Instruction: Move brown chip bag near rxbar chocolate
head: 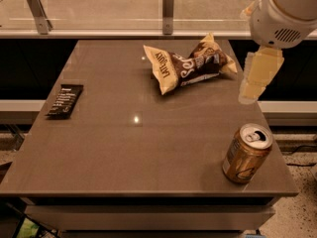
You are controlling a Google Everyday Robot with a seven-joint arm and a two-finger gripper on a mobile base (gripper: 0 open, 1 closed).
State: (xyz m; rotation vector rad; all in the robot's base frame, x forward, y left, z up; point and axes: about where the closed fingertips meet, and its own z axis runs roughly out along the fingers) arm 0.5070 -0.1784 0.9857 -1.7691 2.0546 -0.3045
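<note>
The brown chip bag [185, 66] lies crumpled on the far middle-right of the table, dark brown with pale yellow ends and white lettering. The rxbar chocolate [65, 100] is a small flat black wrapper near the table's left edge, far from the bag. My gripper [257, 78] hangs from the white arm at the upper right, above the table's right edge, just right of the bag and apart from it. It holds nothing that I can see.
A gold drink can [246, 153] stands upright near the table's front right corner, below the gripper. The grey-brown table [133, 148] ends at a glass railing with metal posts [168, 9] behind it.
</note>
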